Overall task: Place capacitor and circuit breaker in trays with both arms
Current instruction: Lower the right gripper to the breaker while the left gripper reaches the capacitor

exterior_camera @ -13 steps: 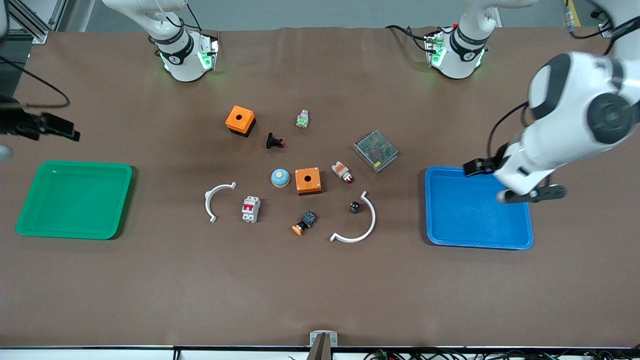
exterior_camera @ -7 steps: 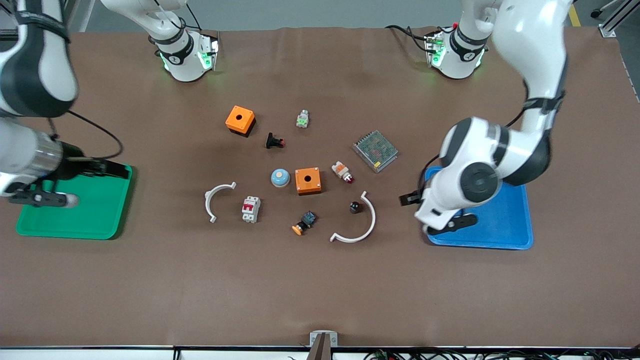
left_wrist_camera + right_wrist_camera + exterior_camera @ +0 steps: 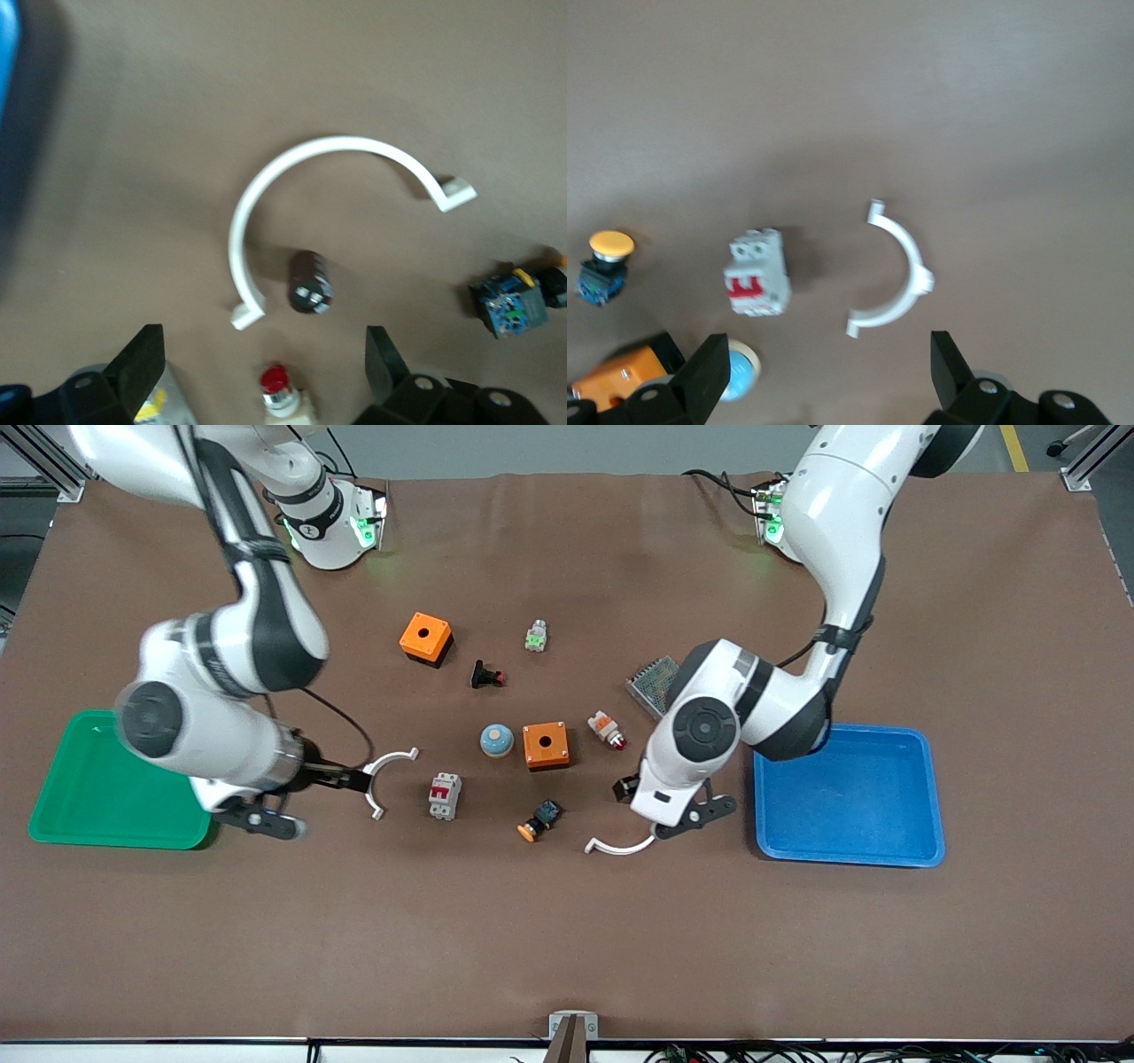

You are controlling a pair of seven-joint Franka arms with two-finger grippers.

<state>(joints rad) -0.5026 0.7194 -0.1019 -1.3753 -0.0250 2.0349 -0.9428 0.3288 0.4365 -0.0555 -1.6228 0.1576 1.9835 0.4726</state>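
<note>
The capacitor, a tiny black cylinder with a shiny end, lies on its side inside the curve of a white arc. In the front view my left arm covers it. My left gripper hovers open and empty just above it. The circuit breaker, a white block with red switches, lies beside another white arc; it also shows in the right wrist view. My right gripper hovers open and empty over that arc, toward the right arm's end from the breaker.
A green tray sits at the right arm's end and a blue tray at the left arm's end. Between them lie two orange boxes, a blue dome button, an indicator lamp, an orange-capped button and a mesh box.
Both arms swung in from over their trays toward the middle. The left gripper now hangs over the capacitor, the right gripper beside the circuit breaker. Nothing on the table moved.
</note>
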